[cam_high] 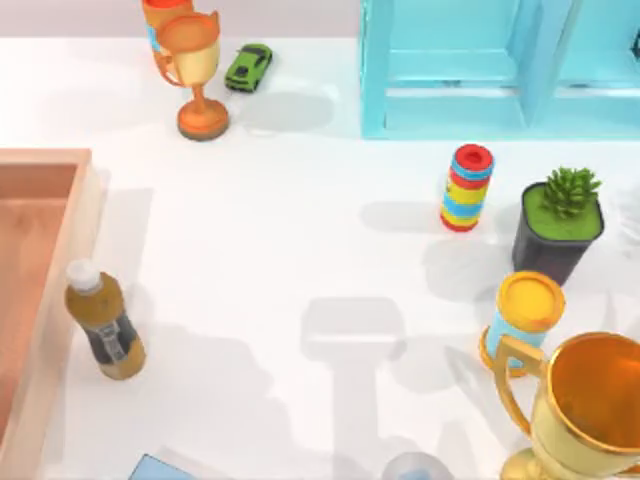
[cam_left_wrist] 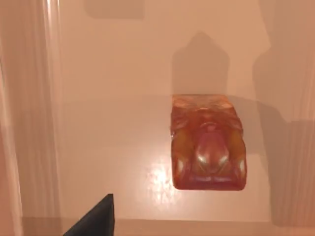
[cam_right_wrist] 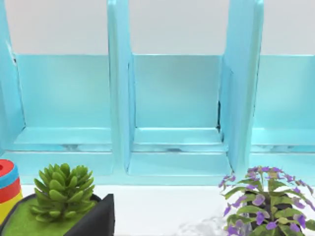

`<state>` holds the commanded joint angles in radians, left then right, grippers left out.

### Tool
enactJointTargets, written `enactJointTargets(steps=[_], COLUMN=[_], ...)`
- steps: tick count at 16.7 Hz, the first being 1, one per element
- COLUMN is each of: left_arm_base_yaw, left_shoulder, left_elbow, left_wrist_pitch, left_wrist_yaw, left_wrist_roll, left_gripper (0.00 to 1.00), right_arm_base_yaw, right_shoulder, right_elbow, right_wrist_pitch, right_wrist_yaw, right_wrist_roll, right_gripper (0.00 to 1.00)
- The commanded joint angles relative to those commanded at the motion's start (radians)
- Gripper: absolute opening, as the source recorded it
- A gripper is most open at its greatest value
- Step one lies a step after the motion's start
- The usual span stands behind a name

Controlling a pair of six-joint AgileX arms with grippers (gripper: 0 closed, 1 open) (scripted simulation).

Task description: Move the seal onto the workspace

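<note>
- The small orange-tan seal with a dark red top (cam_left_wrist: 208, 143) stood on the light brown wooden tray floor (cam_left_wrist: 118, 137), directly below the left wrist camera.
- Whether the left fingers were apart or together, I could not tell.

The top view looks down at a slant on the white tabletop (cam_high: 280, 250), with the wooden tray (cam_high: 45, 260) cut off at its left edge. The left wrist view faces down into that tray (cam_left_wrist: 113, 128) from close above its floor. The right wrist view sits low and looks level across the table at the blue shelf unit (cam_right_wrist: 177, 108), near it; it shares that shelf (cam_high: 470, 70) and the green succulent (cam_right_wrist: 61, 189) (cam_high: 568, 192) with the top view
</note>
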<state>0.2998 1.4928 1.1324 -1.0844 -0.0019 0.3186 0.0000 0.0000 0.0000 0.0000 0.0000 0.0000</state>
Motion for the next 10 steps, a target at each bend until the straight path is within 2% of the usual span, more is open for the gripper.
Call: enactJointTargets(steps=[4, 10], left_arm_base_yaw=[0.033, 0.030], left_shoulder=[0.119, 0.123], left_elbow=[0.106, 0.107], left_wrist_pitch=[-0.106, -0.107], left_wrist_yaw=[-0.001, -0.001], left_wrist_roll=[0.035, 0.036], left_gripper=[1.00, 1.00], right_arm_base_yaw=[0.000, 0.000], right_shoulder=[0.000, 0.000], right_elbow=[0.000, 0.000], right_wrist_pitch=[0.000, 0.000], right_wrist_yaw=[0.000, 0.000], right_wrist_roll=[0.000, 0.000], right_gripper=[1.00, 1.00])
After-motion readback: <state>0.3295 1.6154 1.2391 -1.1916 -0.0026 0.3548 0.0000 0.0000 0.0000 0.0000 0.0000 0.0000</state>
